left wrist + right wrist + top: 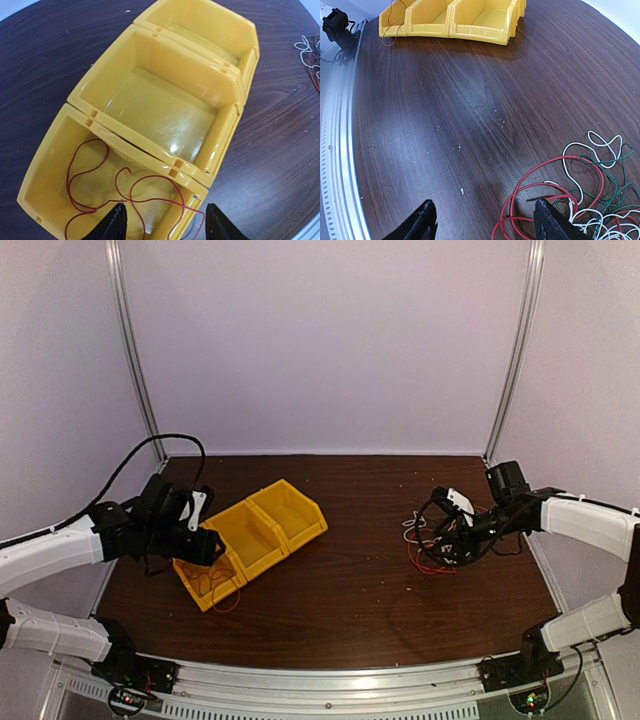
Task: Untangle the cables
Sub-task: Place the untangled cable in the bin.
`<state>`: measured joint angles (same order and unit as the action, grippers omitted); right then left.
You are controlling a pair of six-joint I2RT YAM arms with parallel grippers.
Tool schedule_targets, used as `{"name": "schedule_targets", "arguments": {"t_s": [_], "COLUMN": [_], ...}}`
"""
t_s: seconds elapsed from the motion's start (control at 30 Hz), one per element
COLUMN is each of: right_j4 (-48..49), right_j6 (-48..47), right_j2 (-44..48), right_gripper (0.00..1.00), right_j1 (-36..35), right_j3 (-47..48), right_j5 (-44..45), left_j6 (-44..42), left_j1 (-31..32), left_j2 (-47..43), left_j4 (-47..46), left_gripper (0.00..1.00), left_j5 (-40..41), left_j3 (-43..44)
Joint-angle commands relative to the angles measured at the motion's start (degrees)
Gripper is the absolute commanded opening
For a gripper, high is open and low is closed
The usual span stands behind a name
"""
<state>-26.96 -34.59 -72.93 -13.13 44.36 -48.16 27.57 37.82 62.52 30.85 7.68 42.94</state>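
Observation:
A tangle of thin red, white, green and black cables [432,543] lies on the table at the right; in the right wrist view the tangle [585,200] fills the lower right. My right gripper [482,222] is open well above the table, its right finger over the tangle's left edge. One red cable [125,190] lies looped in the nearest of three yellow bins [45,195], with a loop hanging over the bin's rim. My left gripper [165,225] is open and empty above that bin. In the top view the left gripper [205,545] hovers at the bin row's near end.
Three joined yellow bins [300,530] sit in a diagonal row left of centre; the middle bin [150,107] and far bin [240,30] hold nothing. Bare brown table [350,590] lies between the bins and the tangle. A metal rail [340,165] runs along the table's near edge.

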Motion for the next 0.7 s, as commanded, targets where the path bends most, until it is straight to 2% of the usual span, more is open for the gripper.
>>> {"name": "schedule_targets", "arguments": {"t_s": [0.0,0.1,0.23,0.3,0.43,0.57,0.67], "right_j4": [-0.3,-0.4,-0.5,-0.6,-0.8,-0.7,-1.2], "right_j6": [-0.8,-1.0,-1.1,-1.3,-1.4,-1.4,-1.5], "right_j2": [-0.3,-1.0,-1.8,-2.1,-2.1,-2.4,-2.8], "right_gripper": [0.67,0.67,0.67,0.67,0.67,0.67,0.67], "right_j1": [0.1,0.1,0.1,0.1,0.1,0.0,-0.1], "right_j3": [0.6,0.8,1.1,1.1,1.1,1.1,1.4], "right_j5": [0.2,0.3,0.3,0.2,0.3,0.0,0.0], "left_j6": [-3.5,-2.3,1.9,4.3,8.4,9.1,9.0], "left_j1": [2.3,5.7,12.9,15.2,18.8,21.4,22.3], "left_j2": [-2.5,-0.9,4.6,6.9,9.8,14.7,17.8], "left_j4": [-2.0,-1.7,2.8,3.4,4.5,9.2,9.3], "left_gripper": [0.51,0.5,0.55,0.56,0.55,0.55,0.54], "left_j5": [-7.5,-12.2,-5.8,-5.2,-2.1,3.1,3.7], "left_j3": [0.8,0.2,2.3,2.6,2.8,4.7,4.9]}}
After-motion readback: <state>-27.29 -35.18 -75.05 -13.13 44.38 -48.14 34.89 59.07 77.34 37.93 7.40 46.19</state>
